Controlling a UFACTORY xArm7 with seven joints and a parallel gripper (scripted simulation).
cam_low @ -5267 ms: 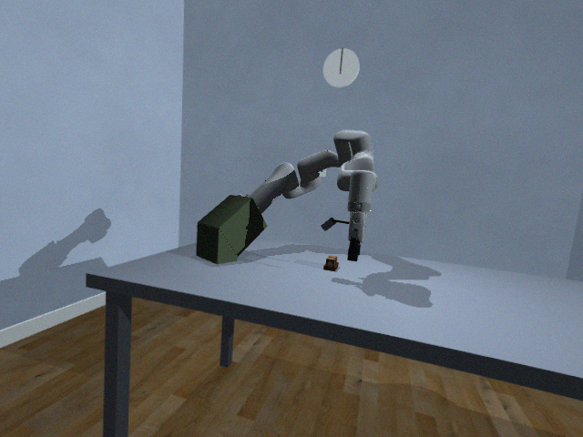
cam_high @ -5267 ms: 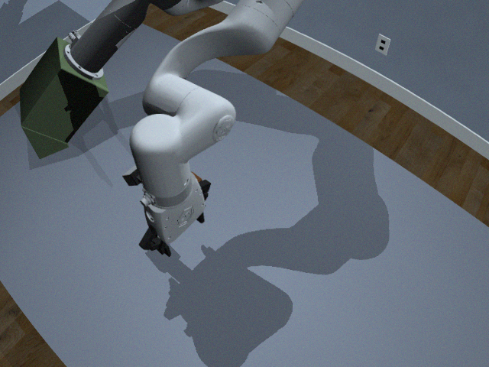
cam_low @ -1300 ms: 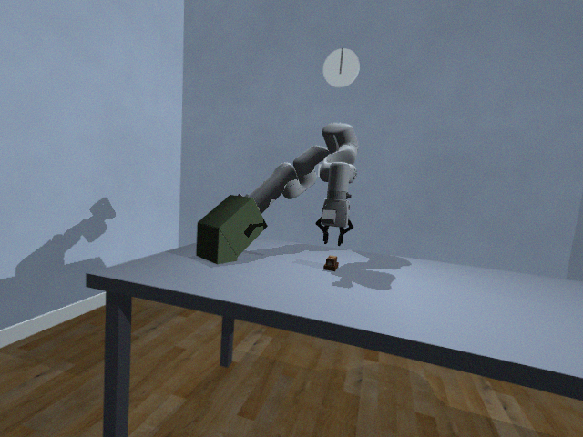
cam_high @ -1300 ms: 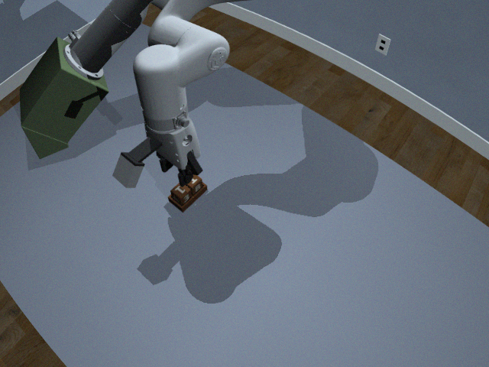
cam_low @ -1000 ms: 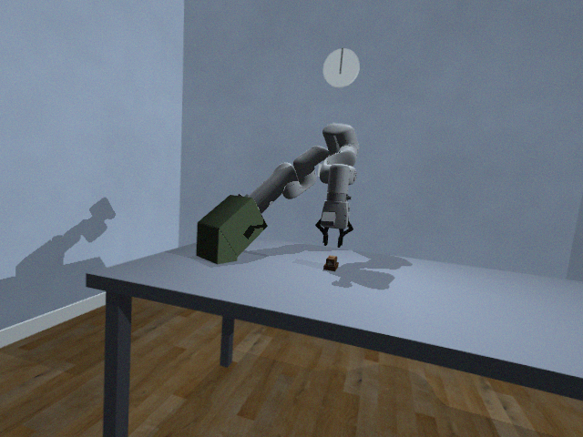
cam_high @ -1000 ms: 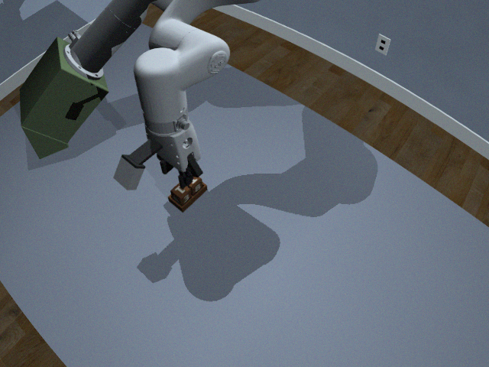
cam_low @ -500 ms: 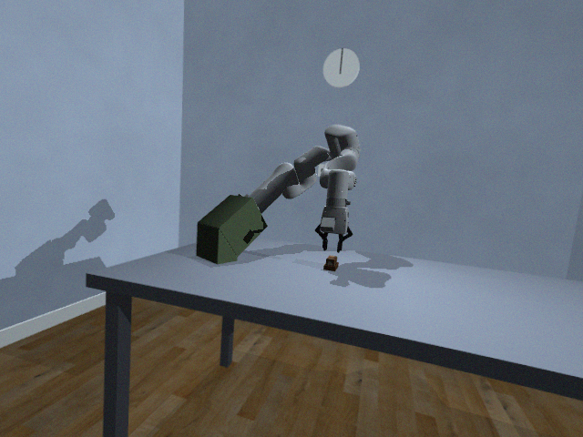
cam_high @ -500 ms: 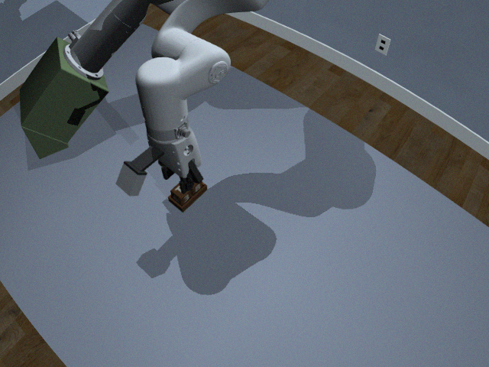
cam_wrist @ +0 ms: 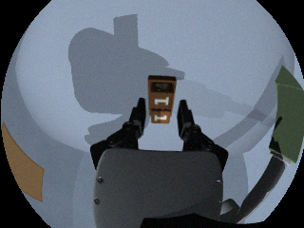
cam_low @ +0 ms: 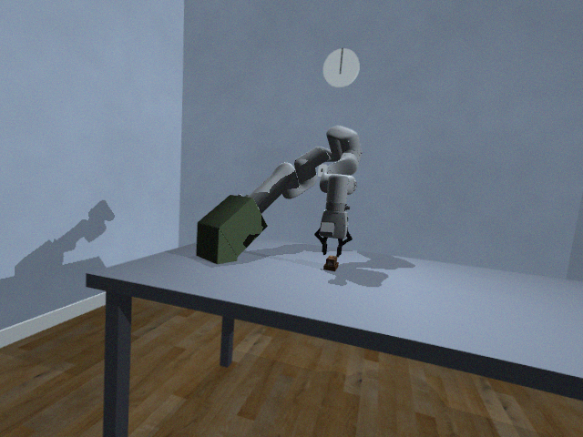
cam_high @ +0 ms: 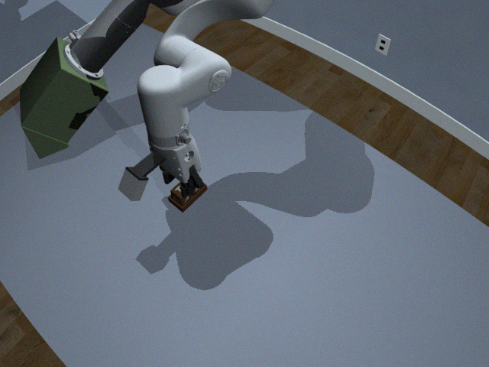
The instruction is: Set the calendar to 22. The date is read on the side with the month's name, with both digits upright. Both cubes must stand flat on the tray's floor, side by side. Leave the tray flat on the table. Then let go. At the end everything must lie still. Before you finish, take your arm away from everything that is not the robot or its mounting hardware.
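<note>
The small brown calendar tray lies flat on the grey table. It holds two orange-brown digit cubes side by side; the wrist view shows one cube behind the other cube. The digits both read 1 in the wrist view. My gripper hangs just above the tray, fingers pointing down and straddling the cubes' line. The fingers stand half open with nothing between them. In the top view they hide most of the cubes.
The arm's green base box stands on the table at the back left. The table's edge curves past a wooden floor. A dark camera bracket sticks out beside the wrist.
</note>
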